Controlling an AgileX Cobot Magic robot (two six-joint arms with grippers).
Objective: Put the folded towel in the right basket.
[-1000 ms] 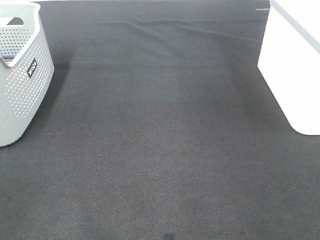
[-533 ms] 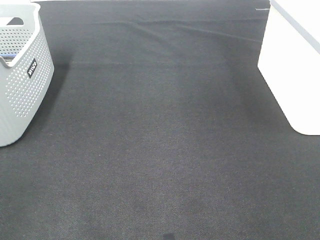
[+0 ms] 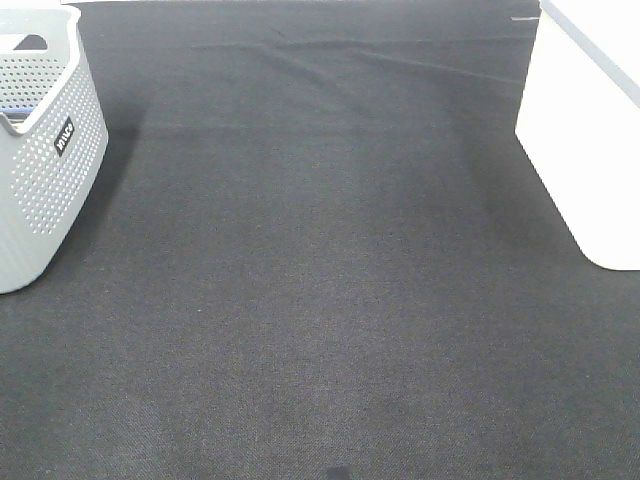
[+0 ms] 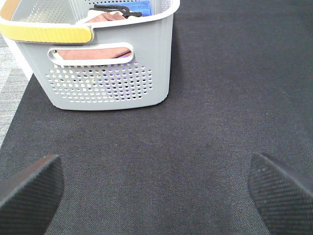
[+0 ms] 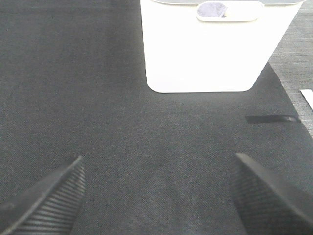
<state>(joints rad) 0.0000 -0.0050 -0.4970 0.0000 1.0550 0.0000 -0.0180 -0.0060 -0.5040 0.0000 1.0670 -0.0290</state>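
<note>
While our left gripper and right gripper both hang spread wide and empty over the black mat, we see folded towels only on the left in the grey basket. Soft and light, we judge; pinch a folded edge. Farther off, the white basket hides its contents.

White right basket is standing upright at three o'clock; pinkish folded towel is lying inside grey perforated basket at nine o'clock
</note>
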